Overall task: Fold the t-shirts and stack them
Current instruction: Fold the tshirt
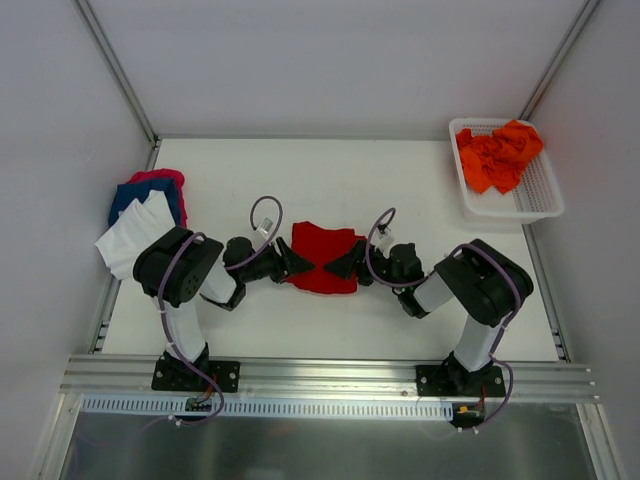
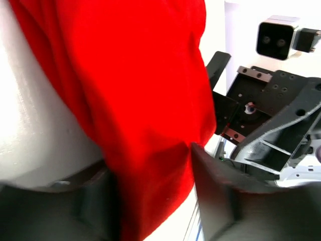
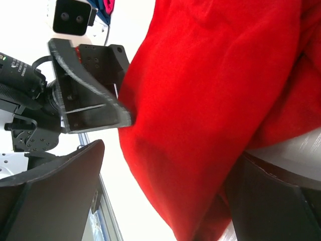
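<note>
A deep red t-shirt, folded into a small rectangle, lies at the table's middle. My left gripper is at its left edge and my right gripper at its right edge, tips facing each other. In the left wrist view the red t-shirt fills the gap of the left gripper, and both fingers are still closing on it. In the right wrist view the right gripper stands wide, with the red t-shirt partly between its fingers and a bare gap beside the left finger.
White, blue and pink t-shirts lie piled at the table's far left. A white mesh basket at the back right holds bright orange t-shirts. An aluminium rail runs along the near edge.
</note>
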Available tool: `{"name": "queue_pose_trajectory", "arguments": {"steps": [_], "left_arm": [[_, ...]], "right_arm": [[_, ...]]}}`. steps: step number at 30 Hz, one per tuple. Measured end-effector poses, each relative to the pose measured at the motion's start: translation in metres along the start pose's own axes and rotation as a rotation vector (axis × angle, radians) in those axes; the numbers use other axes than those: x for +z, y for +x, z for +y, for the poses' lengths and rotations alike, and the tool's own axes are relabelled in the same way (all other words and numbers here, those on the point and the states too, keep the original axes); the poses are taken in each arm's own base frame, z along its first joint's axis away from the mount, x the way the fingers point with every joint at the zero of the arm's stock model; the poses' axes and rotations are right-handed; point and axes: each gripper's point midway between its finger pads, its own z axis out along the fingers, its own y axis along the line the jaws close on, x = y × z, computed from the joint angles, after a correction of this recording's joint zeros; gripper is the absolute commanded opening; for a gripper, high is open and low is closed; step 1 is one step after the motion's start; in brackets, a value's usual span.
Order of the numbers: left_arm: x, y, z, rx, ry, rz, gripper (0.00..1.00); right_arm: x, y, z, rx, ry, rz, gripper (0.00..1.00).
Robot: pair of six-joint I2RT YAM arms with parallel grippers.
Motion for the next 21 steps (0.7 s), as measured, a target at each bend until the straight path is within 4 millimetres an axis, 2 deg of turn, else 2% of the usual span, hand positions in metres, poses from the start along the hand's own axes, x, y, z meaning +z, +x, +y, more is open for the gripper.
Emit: {"name": "queue_pose_trajectory", "arguments": {"steps": [5, 6, 8, 9, 10, 21], "left_arm": [[0.000, 0.004, 0.004, -0.009, -0.007, 0.016, 0.30], [0.000, 0.004, 0.004, -0.010, -0.007, 0.017, 0.22], [0.001, 0.004, 0.004, -0.007, -0.007, 0.018, 0.13], [0.001, 0.003, 0.003, -0.006, -0.005, 0.019, 0.03], [0.002, 0.003, 0.003, -0.005, -0.003, 0.020, 0.00], [0.006, 0.003, 0.003, -0.011, -0.008, 0.050, 0.00]], "right_arm": [[-0.001, 0.003, 0.001, -0.013, 0.009, 0.008, 0.99], [-0.001, 0.003, 0.001, -0.016, 0.010, 0.008, 0.99], [-0.001, 0.003, 0.001, -0.020, 0.013, 0.008, 1.00], [0.000, 0.003, 0.001, -0.021, 0.014, 0.007, 0.99], [-0.001, 0.003, 0.002, -0.024, 0.014, 0.006, 0.99], [-0.017, 0.010, 0.000, -0.057, 0.063, 0.015, 0.99]]}}
